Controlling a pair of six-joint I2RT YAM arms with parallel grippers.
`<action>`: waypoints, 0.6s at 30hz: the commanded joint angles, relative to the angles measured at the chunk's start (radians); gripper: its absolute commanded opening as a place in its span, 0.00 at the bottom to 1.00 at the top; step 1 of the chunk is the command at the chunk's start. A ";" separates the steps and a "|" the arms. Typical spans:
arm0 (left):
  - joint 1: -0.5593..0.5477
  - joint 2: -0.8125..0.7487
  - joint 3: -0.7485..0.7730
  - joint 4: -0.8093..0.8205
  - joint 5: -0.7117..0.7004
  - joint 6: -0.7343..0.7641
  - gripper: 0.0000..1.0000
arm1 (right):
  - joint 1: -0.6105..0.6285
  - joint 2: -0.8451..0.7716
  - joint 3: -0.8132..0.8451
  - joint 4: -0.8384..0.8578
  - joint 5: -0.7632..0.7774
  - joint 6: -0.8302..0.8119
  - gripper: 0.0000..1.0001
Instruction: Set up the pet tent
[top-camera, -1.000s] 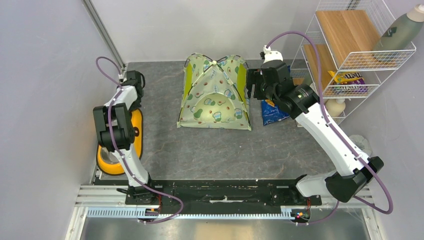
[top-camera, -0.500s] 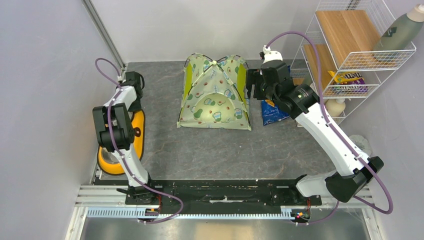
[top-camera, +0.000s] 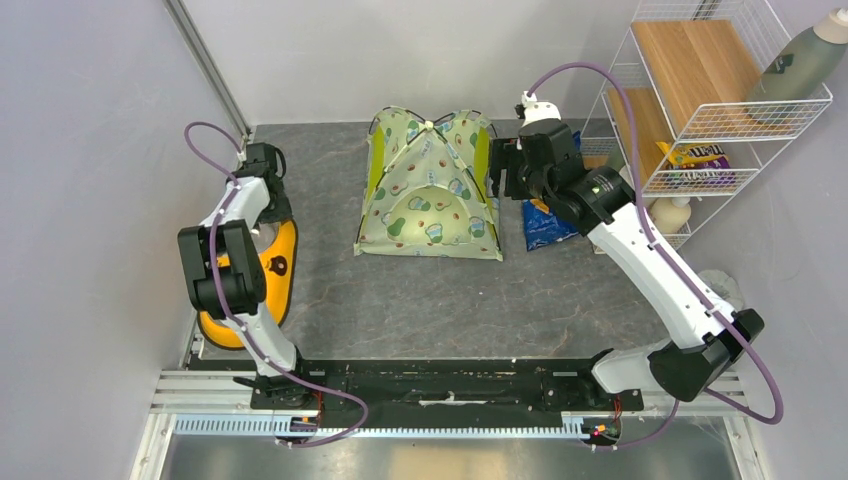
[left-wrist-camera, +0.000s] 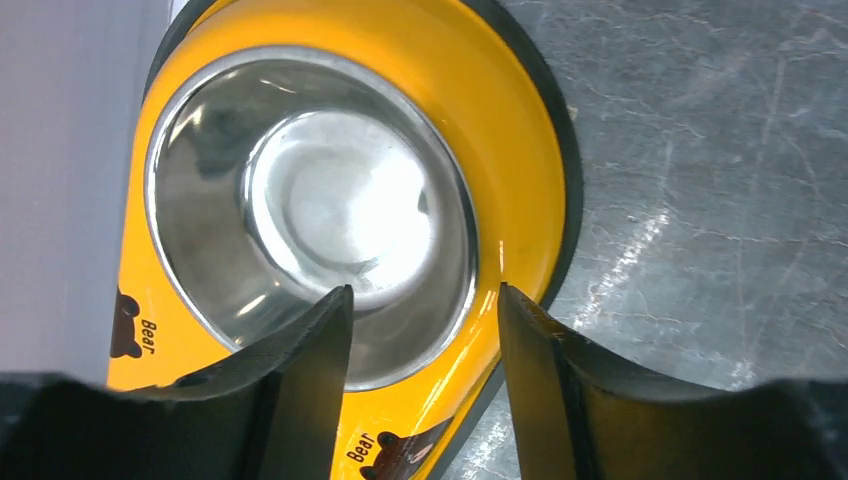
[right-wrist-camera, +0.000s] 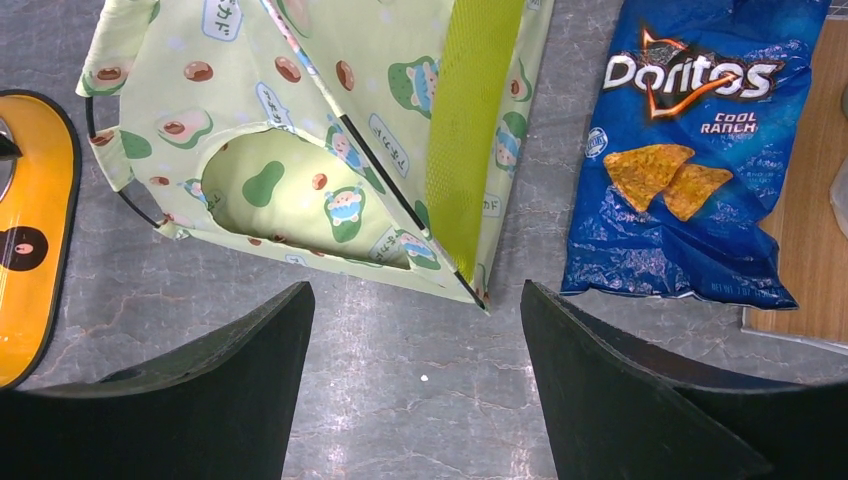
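The pet tent (top-camera: 430, 190) stands as a dome at the back middle of the table, with its round doorway facing the arms. Its avocado print, lime-green panel and black poles also show in the right wrist view (right-wrist-camera: 330, 130). My right gripper (top-camera: 503, 170) hovers just right of the tent, open, and nothing is between its fingers (right-wrist-camera: 415, 290); the tent's near right corner lies below them. My left gripper (top-camera: 266, 200) is far left, open over the rim of a yellow pet bowl (left-wrist-camera: 424, 290), and it holds nothing.
The yellow bowl holder (top-camera: 245, 290) with a steel bowl (left-wrist-camera: 310, 200) lies by the left wall. A blue Doritos bag (top-camera: 548, 222) lies right of the tent. A white wire shelf (top-camera: 700, 100) with wooden boards, a snack pack and a bottle stands at the back right.
The left arm has swung its elbow leftward, and the yellow bowl holder's far end now sits a little further right. The right gripper has stayed about where it was.
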 joint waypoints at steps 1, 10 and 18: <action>-0.003 -0.070 0.001 0.016 0.101 -0.030 0.65 | -0.005 -0.032 0.018 0.010 -0.011 -0.005 0.83; -0.003 -0.144 0.054 -0.070 0.102 -0.033 0.72 | -0.005 -0.052 -0.015 0.011 -0.003 0.013 0.83; -0.271 -0.354 0.052 -0.079 0.321 -0.137 0.88 | -0.007 -0.106 -0.047 -0.082 0.097 0.051 0.88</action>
